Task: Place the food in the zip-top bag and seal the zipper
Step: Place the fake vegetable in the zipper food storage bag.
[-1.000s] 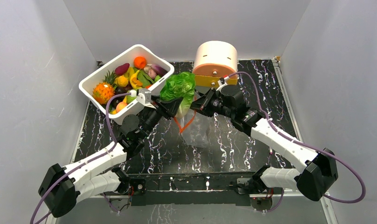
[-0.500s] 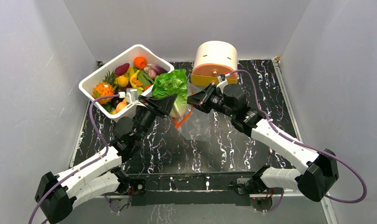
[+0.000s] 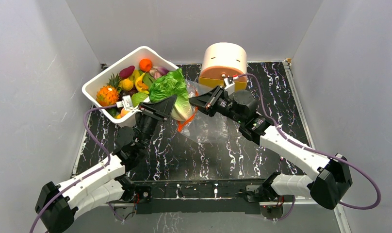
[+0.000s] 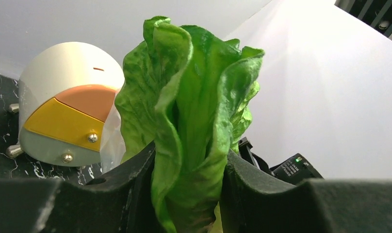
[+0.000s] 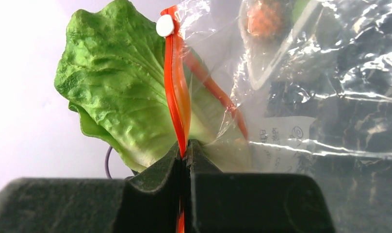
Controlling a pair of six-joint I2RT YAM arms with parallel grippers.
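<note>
My left gripper [image 3: 169, 108] [image 4: 189, 194] is shut on the leaves of the leafy green lettuce [image 3: 171, 92] [image 4: 194, 111] and holds it upright above the table. Right beside it, my right gripper [image 3: 200, 100] [image 5: 185, 148] is shut on the orange-red zipper [image 5: 177, 87] of the clear zip-top bag [image 3: 206, 126] [image 5: 310, 92], which hangs from it. In the right wrist view the lettuce [image 5: 111, 92] lies against the bag's mouth, its edge behind the plastic. More food fills the white tub [image 3: 99, 82].
The round cream-and-orange drawer box [image 3: 224, 63] [image 4: 63, 107] stands at the back, just behind the right gripper. The white tub sits at the back left, close to the left gripper. Grey walls enclose the black marbled table [image 3: 281, 97].
The left arm has carried the lettuce leftward, toward the tub. The right gripper has risen with the bag's mouth, lifting the bag along.
</note>
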